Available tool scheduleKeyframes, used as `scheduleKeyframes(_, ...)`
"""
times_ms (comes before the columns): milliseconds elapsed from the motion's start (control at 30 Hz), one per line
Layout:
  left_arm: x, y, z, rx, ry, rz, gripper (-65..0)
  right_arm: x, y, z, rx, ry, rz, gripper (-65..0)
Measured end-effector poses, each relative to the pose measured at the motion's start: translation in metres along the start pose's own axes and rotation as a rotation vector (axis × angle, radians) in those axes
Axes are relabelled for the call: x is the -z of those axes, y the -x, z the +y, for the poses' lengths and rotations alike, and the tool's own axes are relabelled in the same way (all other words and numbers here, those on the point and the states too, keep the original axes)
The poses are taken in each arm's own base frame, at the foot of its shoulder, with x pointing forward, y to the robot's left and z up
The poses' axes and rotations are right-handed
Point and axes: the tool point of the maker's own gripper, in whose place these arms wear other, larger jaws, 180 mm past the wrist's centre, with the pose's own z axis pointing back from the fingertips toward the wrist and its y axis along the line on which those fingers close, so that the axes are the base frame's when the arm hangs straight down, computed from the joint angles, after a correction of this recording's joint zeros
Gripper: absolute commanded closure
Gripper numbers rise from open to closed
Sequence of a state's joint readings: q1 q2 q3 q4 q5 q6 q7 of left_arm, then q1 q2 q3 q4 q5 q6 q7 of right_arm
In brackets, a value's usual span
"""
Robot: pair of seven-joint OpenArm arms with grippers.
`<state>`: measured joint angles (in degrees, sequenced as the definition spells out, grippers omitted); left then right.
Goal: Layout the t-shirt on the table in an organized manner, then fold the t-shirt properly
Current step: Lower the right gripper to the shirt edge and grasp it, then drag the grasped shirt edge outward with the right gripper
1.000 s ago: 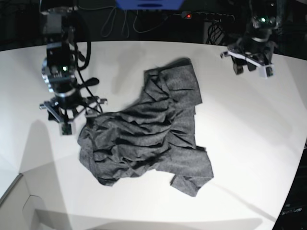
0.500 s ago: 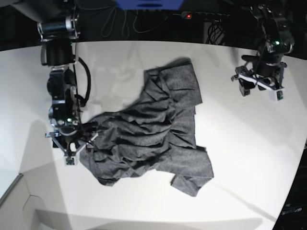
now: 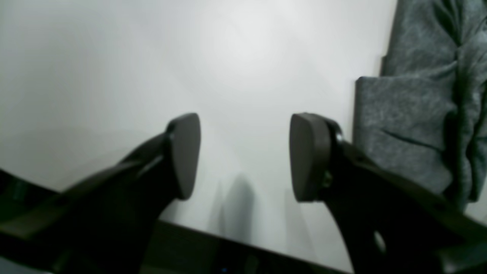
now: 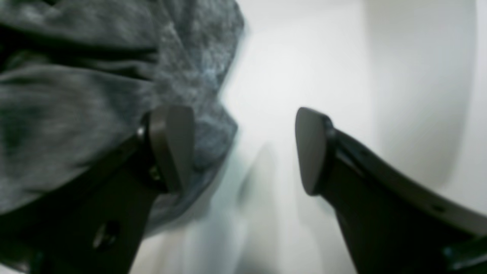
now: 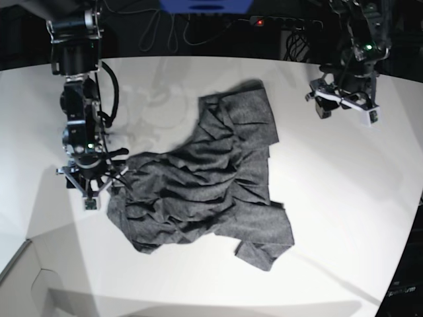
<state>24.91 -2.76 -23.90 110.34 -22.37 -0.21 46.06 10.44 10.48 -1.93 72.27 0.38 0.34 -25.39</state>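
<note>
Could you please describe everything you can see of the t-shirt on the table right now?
The t-shirt is a dark heather-grey, soft-looking knit, lying crumpled and heavily wrinkled near the middle of the white table, not yet spread flat. One bunched end points toward the far edge; a folded flap juts out at the near right. The right hand hangs open at its edge, one finger over the fabric; whether it touches is unclear. The left hand is open over bare table beside the cloth.
</note>
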Motion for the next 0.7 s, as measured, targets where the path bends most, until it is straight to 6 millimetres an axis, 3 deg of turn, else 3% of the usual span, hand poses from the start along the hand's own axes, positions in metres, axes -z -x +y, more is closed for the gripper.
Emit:
scheduleKeyframes(100, 0.002, -0.006, -0.005, -0.008, 0.014, -0.013, -36.2, -0.012, -0.026, 0.0, -0.003, 0.001, -0.086, -42.3)
scheduleKeyframes(167, 0.002, -0.006, -0.006, -0.01, 0.013, -0.016, -36.2, -0.014, -0.027, 0.0, -0.005, 0.0, -0.086, -42.3)
scheduleKeyframes(367, 0.004, -0.01, -0.009, -0.015, 0.019, -0.025, -36.2, 0.003, 0.02, 0.016, 0.019, -0.027, 0.075, -42.3)
scheduleKeyframes(533, 0.003, -0.006, -0.005, -0.016, 0.011, -0.012, -36.2, 0.01, 0.019, 0.017, 0.028, -0.025, 0.075, -41.1)
scheduleKeyframes(633, 0.003, -0.005, -0.005, -0.017, 0.011, -0.01, -36.2, 0.01, 0.02, 0.02, 0.033, -0.031, 0.069, -32.0)
scheduleKeyframes(700, 0.003, -0.005, -0.004, -0.016, 0.01, -0.009, -36.2, 0.009, 0.021, 0.021, 0.034, -0.033, 0.073, -18.5)
